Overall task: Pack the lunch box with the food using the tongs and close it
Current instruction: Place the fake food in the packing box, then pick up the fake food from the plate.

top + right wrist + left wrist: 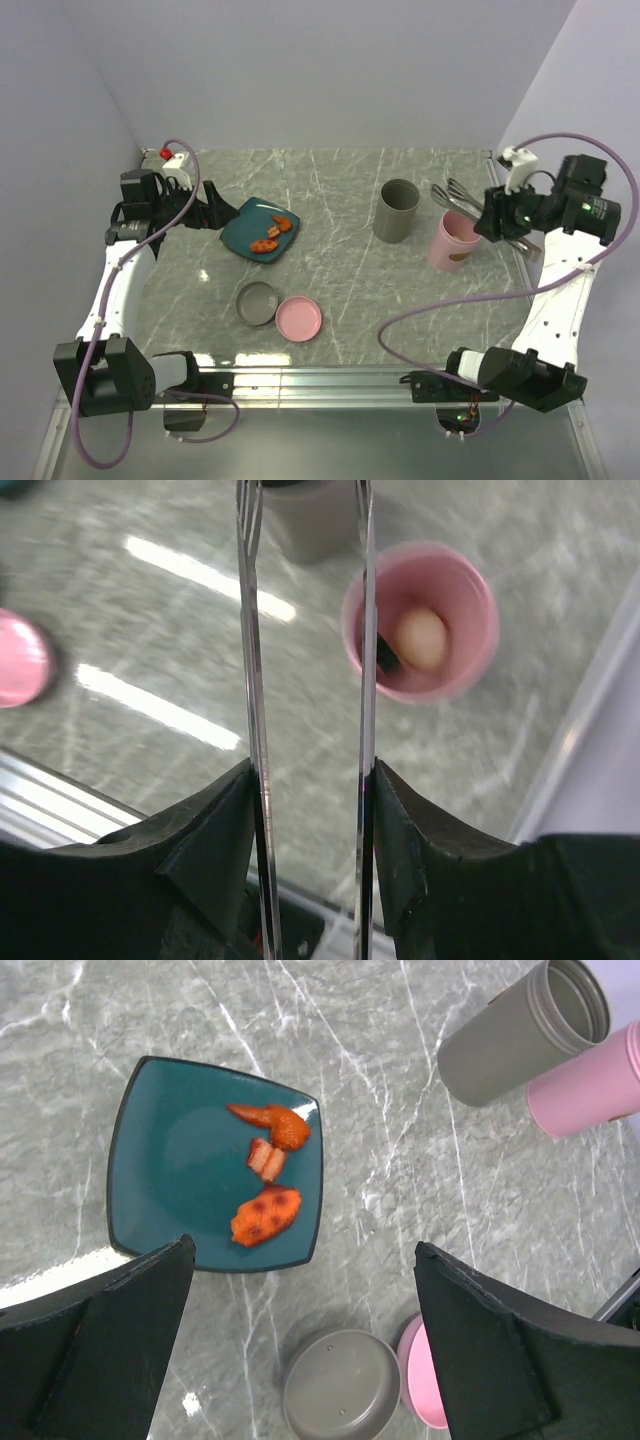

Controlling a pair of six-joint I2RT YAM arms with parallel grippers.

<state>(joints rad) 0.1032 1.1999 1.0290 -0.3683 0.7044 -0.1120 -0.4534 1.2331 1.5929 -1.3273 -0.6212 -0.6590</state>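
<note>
My right gripper (pixel 310 780) holds the tongs part open, and their two silver arms (pixel 250 630) stand apart, pressed against my fingers (pixel 215 820). The tong tips (pixel 455 195) reach toward the back, above the pink lunch box cup (pixel 470 580). Inside that cup lie a white ball (pixel 422 638) and a small dark piece (pixel 386 655). Three orange-red food chunks (pixel 265 1217) rest on the teal plate (pixel 170 1160). My left gripper (pixel 302 1250) hovers open by the plate's left edge, holding nothing. From above, the left gripper (pixel 215 212) sits left of the plate (pixel 240 228).
A grey cup (pixel 396 210) stands left of the pink cup (pixel 452 242). A grey lid (pixel 257 303) and a pink lid (pixel 299 318) lie side by side near the front edge. Walls close in at the left, back and right.
</note>
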